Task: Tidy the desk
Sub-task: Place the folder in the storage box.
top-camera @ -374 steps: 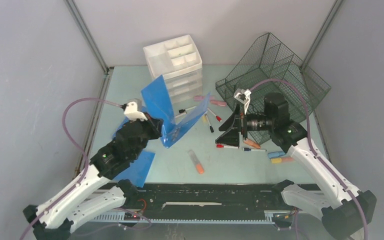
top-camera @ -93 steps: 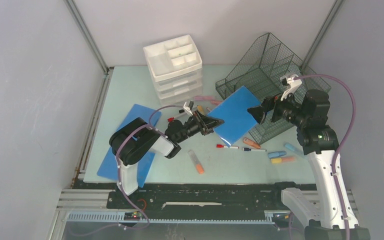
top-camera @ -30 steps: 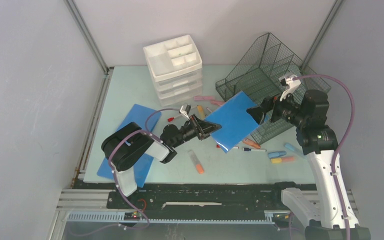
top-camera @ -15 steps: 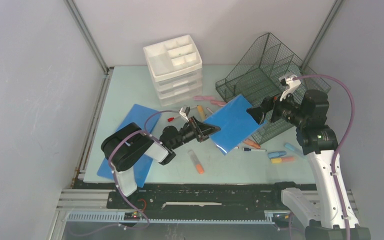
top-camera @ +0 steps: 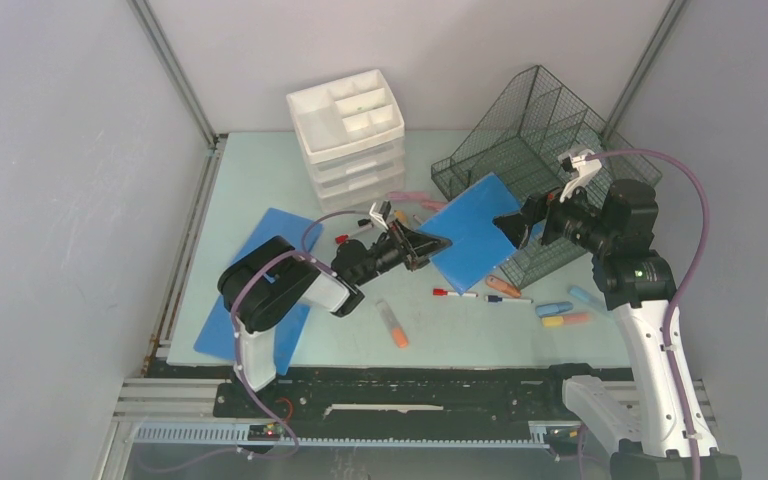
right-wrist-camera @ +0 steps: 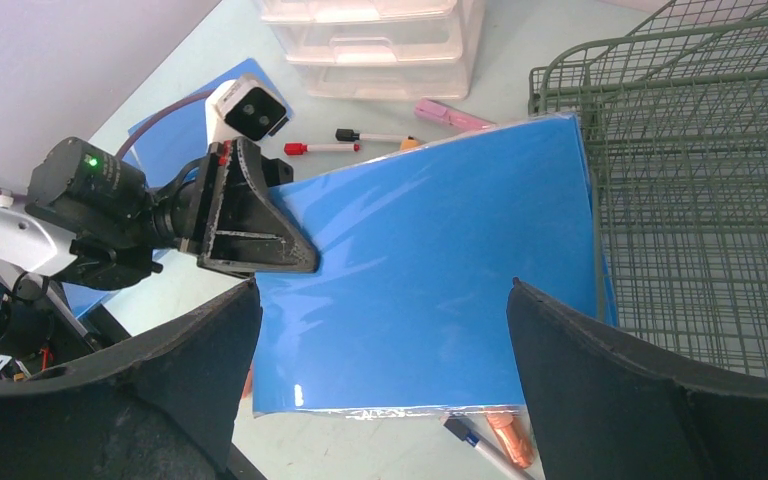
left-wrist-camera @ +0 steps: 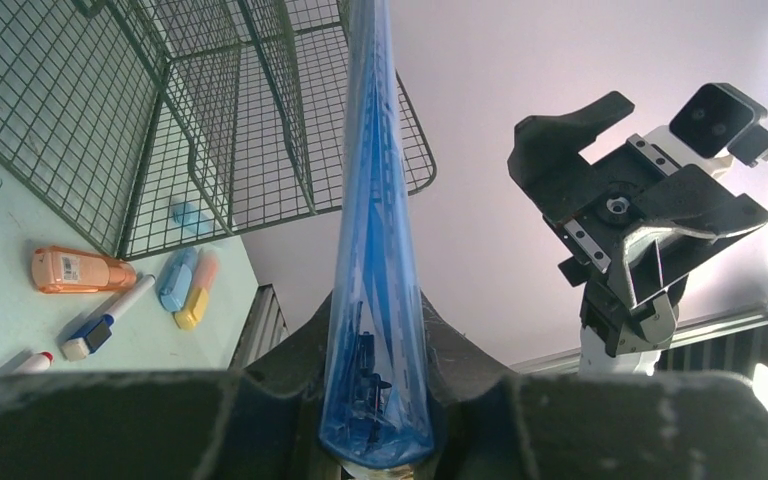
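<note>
- The left gripper (top-camera: 422, 245) is clenched on the near-left edge of a blue folder (top-camera: 475, 225). The folder is lifted above the surface and is tilted.
- The right gripper (top-camera: 510, 228) is released, with its jaws spread wide. It faces the right edge of the same folder. I cannot tell if it touches the folder.
- Under both grippers lies the desk (top-camera: 260, 180), a pale mint-green top that fills the floor of the booth.
- Below the folder, small things are scattered on the desk:
  - an orange marker (top-camera: 393, 324) near the front;
  - thin pens with red caps (top-camera: 457, 294);
  - a blue and a yellow highlighter (top-camera: 560, 315) to the right.
- A second blue folder (top-camera: 216, 335) lies flat at the left, partly under the left arm.
- A white drawer unit (top-camera: 348, 135) stands at the far middle of the desk.
- A dark wire-mesh tray (top-camera: 550, 150) stands at the far right. It is upright and open at the top.
- A black rail (top-camera: 410, 390) runs along the near edge, where the arm bases are.
- Grey walls (top-camera: 60, 150) close the desk on the left, the far side and the right.
</note>
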`<action>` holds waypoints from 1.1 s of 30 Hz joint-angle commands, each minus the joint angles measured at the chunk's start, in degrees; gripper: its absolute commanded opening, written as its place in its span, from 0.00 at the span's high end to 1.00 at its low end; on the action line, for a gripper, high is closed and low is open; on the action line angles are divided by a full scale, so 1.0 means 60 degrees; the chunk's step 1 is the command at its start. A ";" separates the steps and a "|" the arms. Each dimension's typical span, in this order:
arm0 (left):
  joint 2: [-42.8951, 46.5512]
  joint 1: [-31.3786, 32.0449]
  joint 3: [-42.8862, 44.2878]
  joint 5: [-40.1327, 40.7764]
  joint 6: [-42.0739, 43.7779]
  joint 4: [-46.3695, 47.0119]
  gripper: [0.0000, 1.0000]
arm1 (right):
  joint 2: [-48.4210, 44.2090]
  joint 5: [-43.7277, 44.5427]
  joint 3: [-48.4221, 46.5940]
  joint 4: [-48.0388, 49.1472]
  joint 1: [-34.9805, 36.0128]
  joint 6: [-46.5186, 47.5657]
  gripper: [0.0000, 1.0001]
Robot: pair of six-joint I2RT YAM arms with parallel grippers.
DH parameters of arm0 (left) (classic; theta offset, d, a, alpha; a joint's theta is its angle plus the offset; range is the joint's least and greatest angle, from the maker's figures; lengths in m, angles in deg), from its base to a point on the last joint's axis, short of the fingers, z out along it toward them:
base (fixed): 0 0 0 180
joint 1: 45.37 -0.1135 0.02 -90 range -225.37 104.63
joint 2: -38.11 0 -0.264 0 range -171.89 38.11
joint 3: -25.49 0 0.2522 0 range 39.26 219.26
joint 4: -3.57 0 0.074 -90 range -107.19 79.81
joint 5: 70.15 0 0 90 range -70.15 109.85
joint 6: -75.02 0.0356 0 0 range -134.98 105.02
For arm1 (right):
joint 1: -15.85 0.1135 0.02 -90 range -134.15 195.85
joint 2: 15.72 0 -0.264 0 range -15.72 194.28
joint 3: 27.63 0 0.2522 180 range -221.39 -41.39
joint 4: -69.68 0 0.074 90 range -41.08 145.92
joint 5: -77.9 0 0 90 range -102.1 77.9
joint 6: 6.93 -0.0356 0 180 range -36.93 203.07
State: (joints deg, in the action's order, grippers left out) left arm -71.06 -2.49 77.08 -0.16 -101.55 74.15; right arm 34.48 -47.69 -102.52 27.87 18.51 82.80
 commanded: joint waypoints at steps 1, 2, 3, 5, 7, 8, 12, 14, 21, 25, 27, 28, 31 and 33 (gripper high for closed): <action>-0.0262 -0.0076 0.0676 -0.0176 -0.0320 0.0490 1.00 | -0.0134 0.0054 0.0039 0.0281 -0.0011 0.0017 0.00; -0.0307 -0.0080 0.0726 -0.0176 -0.0347 0.0490 1.00 | -0.0135 0.0067 0.0036 0.0281 -0.0004 0.0016 0.00; -0.0333 -0.0084 0.0751 -0.0184 -0.0363 0.0490 1.00 | -0.0134 0.0069 0.0045 0.0281 -0.0003 0.0016 0.00; -0.0324 -0.0075 0.0697 -0.0212 -0.0320 0.0502 1.00 | -0.0119 0.0066 0.0037 0.0281 -0.0009 0.0024 0.00; -0.0230 -0.0075 0.0484 -0.0218 -0.0200 0.0505 1.00 | -0.0119 0.0073 0.0036 0.0281 -0.0007 0.0017 0.00; -0.0145 -0.0075 0.0316 -0.0213 -0.0103 0.0505 1.00 | -0.0106 0.0073 0.0045 0.0281 0.0007 0.0027 0.00; 0.0417 -0.0042 -0.0473 -0.0155 0.0321 0.0505 1.00 | -0.0091 0.0065 0.0038 0.0281 0.0026 0.0023 0.00; 0.0593 0.0001 -0.0791 -0.0108 0.0453 0.0509 1.00 | -0.0081 0.0072 0.0038 0.0281 0.0035 0.0031 0.00; 0.0521 0.0055 -0.0671 -0.0187 0.0472 0.0505 1.00 | -0.0122 0.0060 0.0100 0.0337 -0.0055 0.0017 0.00; 0.0444 0.0036 -0.0360 -0.0226 0.0413 0.0505 1.00 | -0.0132 0.0044 0.0099 0.0341 -0.0076 0.0004 0.00; 0.0346 0.0033 -0.0220 -0.0232 0.0282 0.0505 1.00 | -0.0133 0.0033 0.0106 0.0340 -0.0063 0.0010 0.00; 0.0271 0.0012 -0.0125 -0.0244 0.0215 0.0505 1.00 | -0.0121 0.0029 0.0098 0.0340 -0.0055 0.0003 0.00; -0.0049 -0.0018 0.0261 -0.0281 -0.0011 0.0497 1.00 | -0.0130 0.0043 0.0091 0.0341 -0.0049 0.0007 0.00; -0.0285 -0.0035 0.0562 -0.0312 -0.0191 0.0492 1.00 | -0.0132 0.0043 0.0095 0.0340 -0.0054 0.0002 0.00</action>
State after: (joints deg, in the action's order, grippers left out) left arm -70.71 -2.38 76.40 -1.41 -100.69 74.28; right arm 34.48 -47.67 -101.77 28.28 18.20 82.80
